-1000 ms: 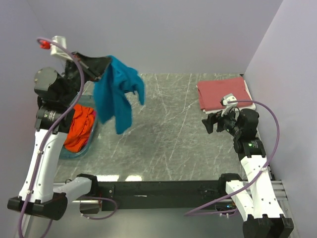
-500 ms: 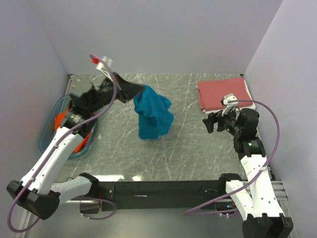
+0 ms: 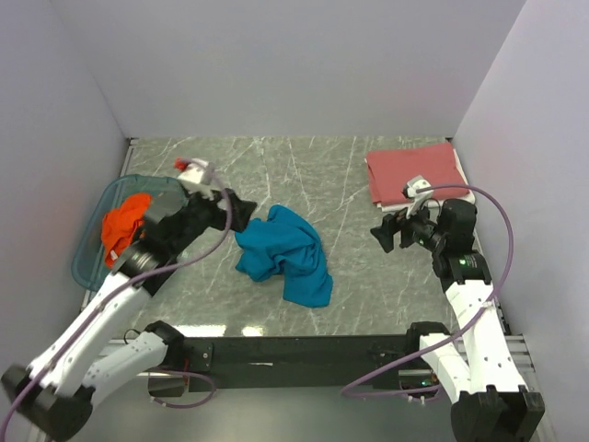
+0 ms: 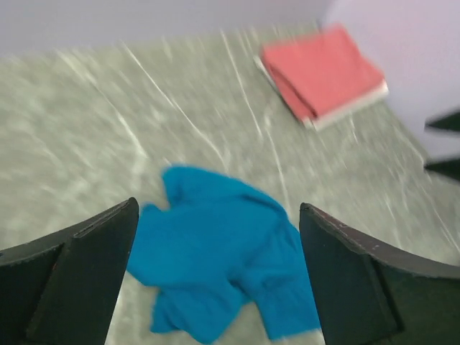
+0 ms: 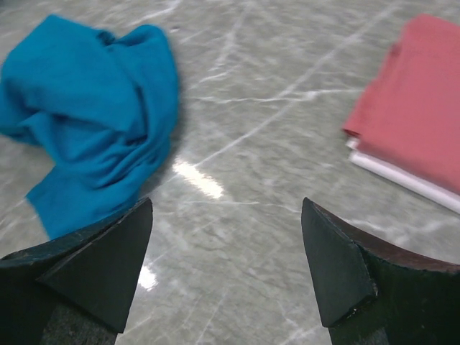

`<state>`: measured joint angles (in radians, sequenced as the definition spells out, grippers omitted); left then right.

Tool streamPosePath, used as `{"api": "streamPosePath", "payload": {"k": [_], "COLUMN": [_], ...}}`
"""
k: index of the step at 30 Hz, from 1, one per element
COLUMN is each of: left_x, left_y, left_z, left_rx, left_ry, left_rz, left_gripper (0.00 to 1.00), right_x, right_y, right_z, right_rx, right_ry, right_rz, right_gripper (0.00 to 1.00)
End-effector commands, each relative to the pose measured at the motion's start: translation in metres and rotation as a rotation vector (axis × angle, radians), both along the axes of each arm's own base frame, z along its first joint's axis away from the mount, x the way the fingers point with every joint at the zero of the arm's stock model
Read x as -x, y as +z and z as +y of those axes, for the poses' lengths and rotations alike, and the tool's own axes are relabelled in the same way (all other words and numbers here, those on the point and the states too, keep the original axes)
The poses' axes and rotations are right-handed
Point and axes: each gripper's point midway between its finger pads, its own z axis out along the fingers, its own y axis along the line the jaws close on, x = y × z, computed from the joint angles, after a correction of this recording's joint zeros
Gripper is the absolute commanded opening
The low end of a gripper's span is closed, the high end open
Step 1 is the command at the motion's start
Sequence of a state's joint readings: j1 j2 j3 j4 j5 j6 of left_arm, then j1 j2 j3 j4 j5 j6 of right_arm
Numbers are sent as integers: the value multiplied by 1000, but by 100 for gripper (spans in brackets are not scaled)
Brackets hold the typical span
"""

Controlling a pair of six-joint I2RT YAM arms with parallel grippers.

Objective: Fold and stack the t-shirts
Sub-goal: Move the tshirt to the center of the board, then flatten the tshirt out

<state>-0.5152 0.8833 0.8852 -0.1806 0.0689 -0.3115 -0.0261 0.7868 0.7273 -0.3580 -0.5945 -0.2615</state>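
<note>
Layout: table (image 3: 368,285) with teal shirt (image 3: 285,256) crumpled at centre; both sets of jaws spread wide, holding nothing.
The red shirt (image 3: 414,173) lies folded at far right. The tub (image 3: 87,253) at left holds the orange shirt (image 3: 124,226). The left gripper (image 3: 242,215) is well above the teal shirt; the right gripper (image 3: 382,233) stands apart from it.

Top view: even, diffuse light from overhead, well exposed and sharp but for the motion-blurred left arm. White glare patches on the table (image 3: 368,276) along its near edge, and only a thin soft shadow under the teal shirt (image 3: 285,253). Left wrist view: motion-blurred all over, marble veins smeared, red shirt (image 4: 323,72) at the far right corner soft-edged. Right wrist view: cleaner, slightly soft, with a bright specular streak mid-table just beside the teal shirt and a smaller one nearer. Both wrist foregrounds are near-black, no detail.
</note>
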Motion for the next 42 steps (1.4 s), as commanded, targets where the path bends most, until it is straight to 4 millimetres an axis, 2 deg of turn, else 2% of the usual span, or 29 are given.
{"api": "streamPosePath", "payload": {"k": [1,3,4,5,7,9,10,13,14,17,18,20,21,23,24,27,30,35,37,42], "left_x": [-6,-1,3,5,11,18,20,28,29,38,43,46,52,54,61,63,64,67,63,60], "left_y": [-5,-22,-39,-47,-70,-85,-88,-93,-94,-103,-114,-119,-139,-152,-174,-203,-207,-218,-216,-229], "left_z": [41,42,40,39,39,38,37,25,21,0,-8,-17,-19,-22,-19,-4,-8,-12,-16,-17], "left_rx": [-111,-121,-135,-133,-164,-183,-185,-146,-115,-14,16,139,165,280,279,277,329,308,319,294], "left_ry": [173,165,147,139,122,103,92,25,18,-44,-70,-51,-41,22,51,181,165,148,135,157], "left_rz": [-102,-63,-27,-2,64,116,127,152,170,281,344,434,497,595,661,734,732,757,742,769], "left_gripper": [100,99,99,99,99,98,97,96,96,95,93,91,86,81,81,80,73,73,72,62], "right_x": [17,24,24,24,23,21,29,43,52,60,61,64,69,77,87,99,102,107,106,107], "right_y": [-2,-6,-8,-9,-20,-31,-36,-54,-61,-82,-91,-100,-109,-118,-125,-134,-139,-154,-162,-173], "right_z": [26,37,40,43,54,63,78,101,116,131,132,134,136,138,140,144,148,158,159,165], "right_rx": [-40,-80,-97,-113,-132,-116,-94,-10,40,166,197,246,288,331,370,449,492,556,580,629], "right_ry": [199,277,290,304,339,382,446,564,619,666,679,695,734,792,867,973,1015,1034,1034,1039], "right_rz": [9,49,68,87,160,237,263,307,305,274,277,278,270,246,198,65,-1,-4,4,27], "right_gripper": [89,89,89,89,87,82,80,77,77,77,76,74,73,73,73,73,73,72,71,68]}}
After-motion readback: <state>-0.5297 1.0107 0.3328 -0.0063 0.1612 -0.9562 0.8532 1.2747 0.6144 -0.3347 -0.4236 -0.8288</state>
